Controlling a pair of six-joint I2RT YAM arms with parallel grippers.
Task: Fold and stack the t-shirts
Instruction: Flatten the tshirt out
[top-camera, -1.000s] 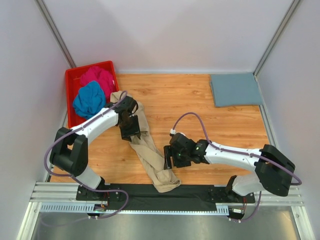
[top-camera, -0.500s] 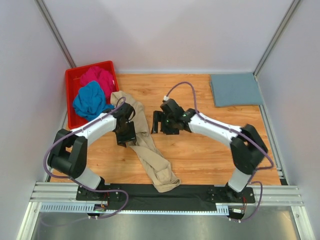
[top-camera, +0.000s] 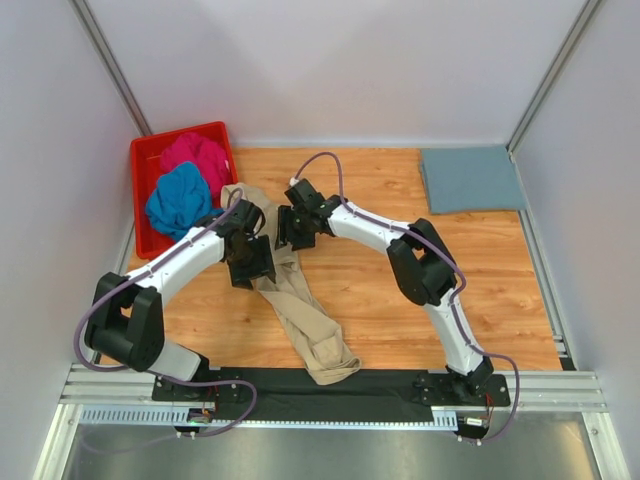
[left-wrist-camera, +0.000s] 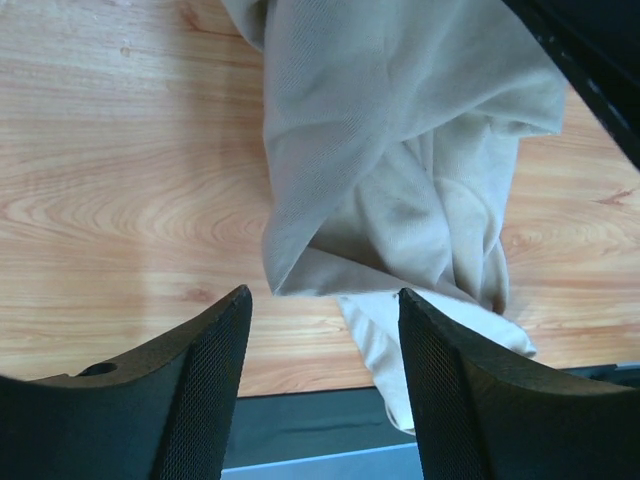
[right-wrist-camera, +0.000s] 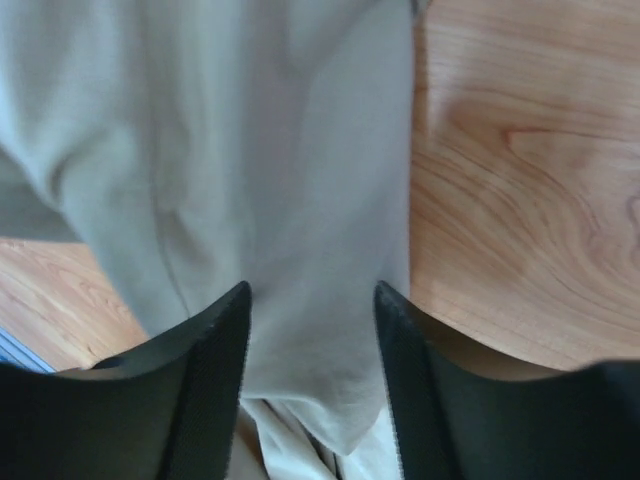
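Wood table (top-camera: 400, 290) w/ white walls (top-camera: 350, 70) round it, red bin (top-camera: 180, 133) at left. Beige t-shirt (top-camera: 305, 320) under my left gripper (left-wrist-camera: 325, 300) & right gripper (right-wrist-camera: 312, 295) - both spread.

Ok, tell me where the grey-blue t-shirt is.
In the top view, the grey-blue t-shirt lies folded in the far right corner of the table, across from the red bin at far left.

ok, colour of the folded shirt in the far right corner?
The folded shirt is dusty grey-blue; top external view shows it best.
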